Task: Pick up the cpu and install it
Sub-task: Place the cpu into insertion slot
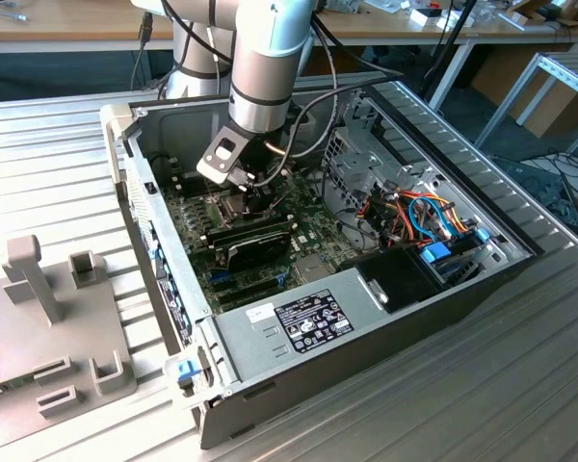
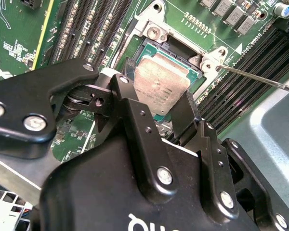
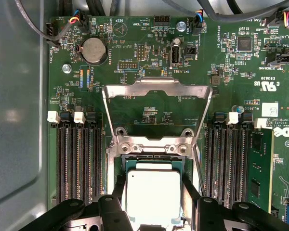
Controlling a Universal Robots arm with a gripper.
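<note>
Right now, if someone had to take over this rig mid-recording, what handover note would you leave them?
Gripper: opening around the cpu, fingers by two opposite edges.
Position: the cpu is directly over the open socket on the motherboard. Whether it is fully seated cannot be told.
Done: cpu picked up and brought to the socket.
Left: cpu not fully released. The socket frame lies hinged back, not closed over the chip.
</note>
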